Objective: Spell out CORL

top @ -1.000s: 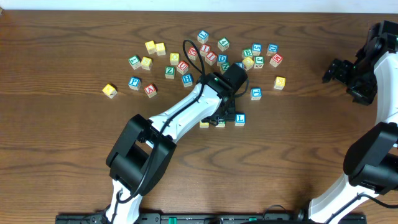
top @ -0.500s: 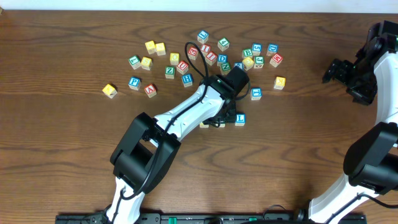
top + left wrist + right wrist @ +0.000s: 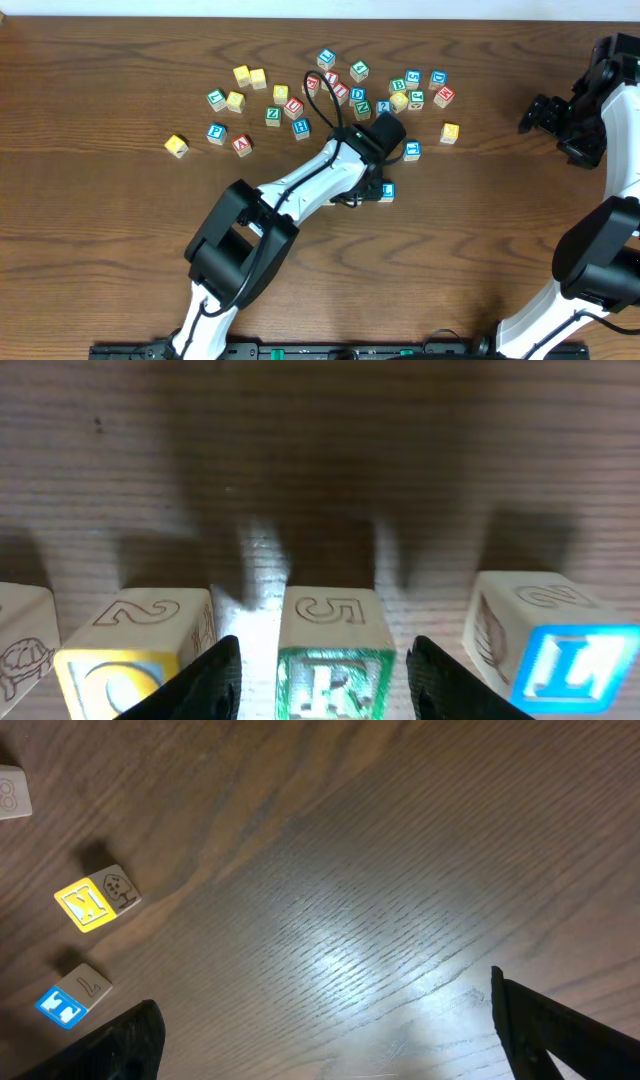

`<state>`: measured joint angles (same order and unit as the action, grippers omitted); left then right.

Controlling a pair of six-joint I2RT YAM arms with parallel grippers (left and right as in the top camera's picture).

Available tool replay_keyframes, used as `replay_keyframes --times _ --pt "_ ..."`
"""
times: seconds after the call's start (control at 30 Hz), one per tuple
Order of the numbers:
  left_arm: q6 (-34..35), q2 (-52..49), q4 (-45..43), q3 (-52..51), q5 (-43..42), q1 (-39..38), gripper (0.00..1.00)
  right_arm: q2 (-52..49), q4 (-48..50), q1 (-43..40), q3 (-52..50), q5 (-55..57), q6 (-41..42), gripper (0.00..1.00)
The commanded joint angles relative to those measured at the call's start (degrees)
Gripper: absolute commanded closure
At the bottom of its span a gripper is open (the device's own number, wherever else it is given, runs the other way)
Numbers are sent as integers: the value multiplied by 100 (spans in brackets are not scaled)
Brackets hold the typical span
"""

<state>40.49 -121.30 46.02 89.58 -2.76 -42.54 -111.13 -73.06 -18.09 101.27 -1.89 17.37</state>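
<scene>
In the left wrist view a green R block (image 3: 333,660) stands on the table between my left gripper's (image 3: 322,680) two fingers. The fingers are spread, with a gap on the left side. A yellow O block (image 3: 130,650) stands to its left and a blue L block (image 3: 540,650) to its right, all in one row. A further block (image 3: 20,630) shows at the left edge. In the overhead view my left gripper (image 3: 363,190) covers the row; only the L block (image 3: 386,191) shows. My right gripper (image 3: 535,113) is open and empty at the far right.
Several loose letter blocks lie scattered behind the row, from a yellow one (image 3: 177,146) at the left to a yellow one (image 3: 450,132) at the right. The right wrist view shows a yellow block (image 3: 95,900) and a blue block (image 3: 72,997) on the wood.
My left arm has come down a little over the row and now covers the blocks left of the L block. The right arm has not moved.
</scene>
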Motion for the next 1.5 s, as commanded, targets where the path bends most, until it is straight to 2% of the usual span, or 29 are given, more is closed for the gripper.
replay_keyframes --times 0.0,0.1,0.53,0.73,0.77,0.8,1.47 --pt "33 -118 9 -66 131 -4 47 44 4 2 68 -15 39 1" --pt "35 -120 2 -70 133 -9 52 44 4 2 68 -15 37 1" --pt "79 -304 -157 -136 4 -116 54 44 2 2 68 -15 39 1" --pt "186 -304 -223 -136 7 -116 59 44 4 2 68 -15 37 1" --pt "186 -304 -223 -136 7 -116 64 44 2 2 68 -15 37 1" --pt "186 -304 -227 -136 9 -116 64 44 2 2 68 -15 39 1" --pt "42 -304 -286 -136 258 -116 66 44 4 2 68 -15 39 1"
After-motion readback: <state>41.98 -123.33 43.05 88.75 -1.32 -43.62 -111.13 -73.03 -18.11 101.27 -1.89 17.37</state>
